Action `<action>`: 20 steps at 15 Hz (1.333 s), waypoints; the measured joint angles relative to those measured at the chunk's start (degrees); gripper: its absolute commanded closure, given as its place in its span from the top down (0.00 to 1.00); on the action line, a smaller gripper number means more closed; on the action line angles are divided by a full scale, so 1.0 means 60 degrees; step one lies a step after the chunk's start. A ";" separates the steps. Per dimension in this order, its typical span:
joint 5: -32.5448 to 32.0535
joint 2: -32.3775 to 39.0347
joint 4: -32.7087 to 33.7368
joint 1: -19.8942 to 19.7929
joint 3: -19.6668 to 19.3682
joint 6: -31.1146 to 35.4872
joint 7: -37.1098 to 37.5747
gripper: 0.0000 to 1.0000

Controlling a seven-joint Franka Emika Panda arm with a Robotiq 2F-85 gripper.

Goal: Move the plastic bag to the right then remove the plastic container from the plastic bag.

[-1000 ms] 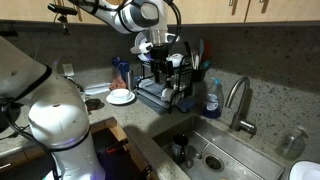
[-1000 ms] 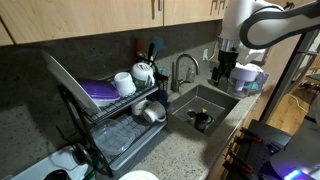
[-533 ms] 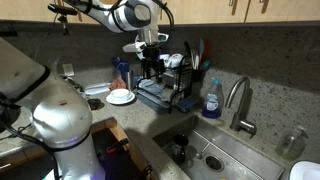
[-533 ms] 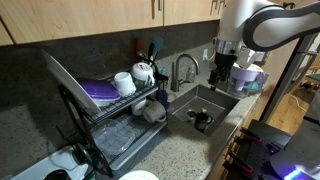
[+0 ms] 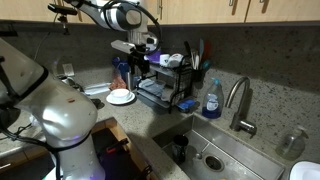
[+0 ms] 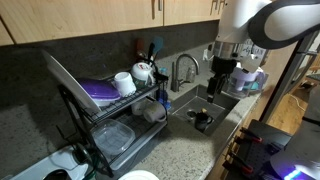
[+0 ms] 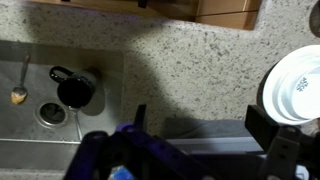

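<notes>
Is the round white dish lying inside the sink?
No, the wrist view shows the white dish on the counter, well apart from the sink.

Dish rack (image 5: 165, 85) on counter (image 5: 150, 118) between round dish (image 5: 121, 96) and sink (image 5: 250, 165); bottle (image 5: 211, 98) beside faucet (image 5: 238, 102).

The speckled granite counter (image 5: 150, 115) carries a black dish rack (image 5: 165, 92) at centre frame, a round white dish (image 5: 121, 97) to its left, a blue soap bottle (image 5: 211, 98) to its right, and a white object (image 5: 290, 142) at lower right.
</notes>
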 measured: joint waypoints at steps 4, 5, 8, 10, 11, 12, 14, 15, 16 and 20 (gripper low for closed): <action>0.0952 -0.0007 -0.0114 0.0422 0.0004 0.0004 -0.0443 1.00; 0.1001 -0.0013 -0.0143 0.0460 0.0004 0.0004 -0.0458 1.00; 0.1014 -0.0019 -0.0174 0.0482 0.0002 0.0006 -0.0459 1.00; 0.1014 -0.0025 -0.0176 0.0482 -0.0001 0.0006 -0.0459 1.00; 0.1014 -0.0026 -0.0176 0.0483 -0.0001 0.0006 -0.0460 1.00; 0.1014 -0.0022 -0.0176 0.0477 0.0005 0.0006 -0.0460 1.00; 0.1026 0.0005 -0.0179 0.0480 0.0045 0.0006 -0.0459 1.00; 0.1080 0.0022 -0.0192 0.0490 0.0077 0.0006 -0.0459 1.00; 0.1247 0.0039 -0.0212 0.0523 0.0107 0.0006 -0.0459 1.00; 0.2271 0.0095 -0.0360 0.0891 0.0160 0.0006 -0.0533 1.00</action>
